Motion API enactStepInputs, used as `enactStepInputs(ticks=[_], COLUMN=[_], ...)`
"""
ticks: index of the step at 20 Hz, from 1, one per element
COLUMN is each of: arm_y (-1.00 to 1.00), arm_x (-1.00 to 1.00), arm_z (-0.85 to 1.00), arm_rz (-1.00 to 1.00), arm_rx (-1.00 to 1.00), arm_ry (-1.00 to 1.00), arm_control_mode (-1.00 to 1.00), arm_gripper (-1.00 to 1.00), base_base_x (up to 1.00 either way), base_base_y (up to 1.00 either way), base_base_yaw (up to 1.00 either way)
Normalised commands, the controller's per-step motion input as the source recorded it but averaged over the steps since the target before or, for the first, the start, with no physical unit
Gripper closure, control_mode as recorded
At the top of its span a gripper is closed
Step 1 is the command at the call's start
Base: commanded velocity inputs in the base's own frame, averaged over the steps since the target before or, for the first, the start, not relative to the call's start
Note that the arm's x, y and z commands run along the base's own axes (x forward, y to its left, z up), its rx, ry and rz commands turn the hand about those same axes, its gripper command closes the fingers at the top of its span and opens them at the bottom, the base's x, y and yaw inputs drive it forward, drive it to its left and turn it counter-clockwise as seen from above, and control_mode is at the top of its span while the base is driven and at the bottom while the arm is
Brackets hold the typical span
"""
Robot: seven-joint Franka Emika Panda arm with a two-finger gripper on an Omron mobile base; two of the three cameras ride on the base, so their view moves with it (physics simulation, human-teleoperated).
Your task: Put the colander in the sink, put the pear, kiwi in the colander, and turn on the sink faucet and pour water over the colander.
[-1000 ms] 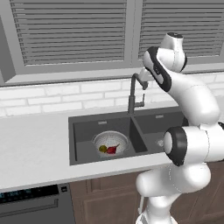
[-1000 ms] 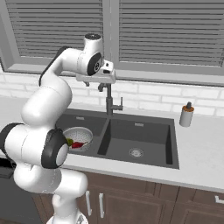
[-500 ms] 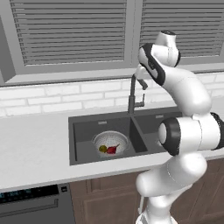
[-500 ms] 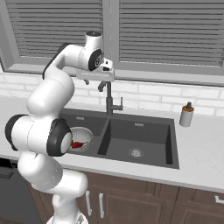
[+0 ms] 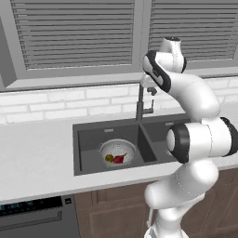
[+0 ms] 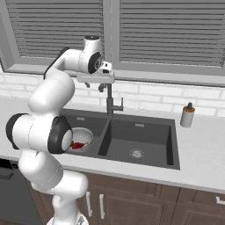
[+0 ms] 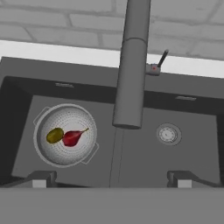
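Faucet work is the step in hand: the colander (image 5: 118,152) already sits in the left basin of the sink (image 5: 88,139), close to the divider and toward the front wall, with the kiwi (image 7: 54,135) and the pear (image 7: 72,137) lying touching each other on its perforated floor. Both fruits are placed, so what remains, as I judge it, is getting water running over them.

The gripper (image 6: 98,78) hangs high above the sink's back edge, right at the top of the sink faucet (image 6: 110,102), jaws spread wide with nothing between them. In the hand view the two fingertips (image 7: 39,178) stand far apart at the bottom, and the spout runs down the middle, its mouth over the divider between the basins rather than over the colander. The small side lever (image 7: 162,57) juts from the faucet body toward the right basin, whose round drain (image 7: 167,134) is bare. No stream shows at the spout mouth, so the tap looks off, though a thin stream would be hard to make out against the dark basin.

The next move calls for two things: bringing the open jaws down beside the lever and pushing it to start the flow, and swinging the spout toward the left basin so the water falls into the colander. The lever is small and sits close to the faucet body, so the approach needs care not to knock the spout further right.
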Motion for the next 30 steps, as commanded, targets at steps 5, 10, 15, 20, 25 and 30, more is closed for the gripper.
enactStepInputs(ticks=[5,10,15,20,25,30], arm_y=[0.00,-0.02,-0.02,-0.06,-0.06,0.03], arm_x=[0.17,0.26,0.26,0.32,0.35,0.05], arm_z=[-0.14,0.00,-0.04,-0.11,-0.14,-0.10], arm_rz=[0.00,0.00,0.00,0.00,0.00,0.00], arm_rx=[-0.06,0.00,0.00,0.00,0.00,0.00], arm_ry=[0.00,0.00,0.00,0.00,0.00,0.00], arm_control_mode=[-1.00,-1.00,-1.00,-1.00,-1.00,-1.00], arm_gripper=[-1.00,-1.00,-1.00,-1.00,-1.00,-1.00], base_base_x=[0.00,0.00,0.00,0.00,0.00,0.00], base_base_y=[0.00,0.00,0.00,0.00,0.00,0.00], base_base_yaw=[0.00,0.00,0.00,0.00,0.00,0.00])
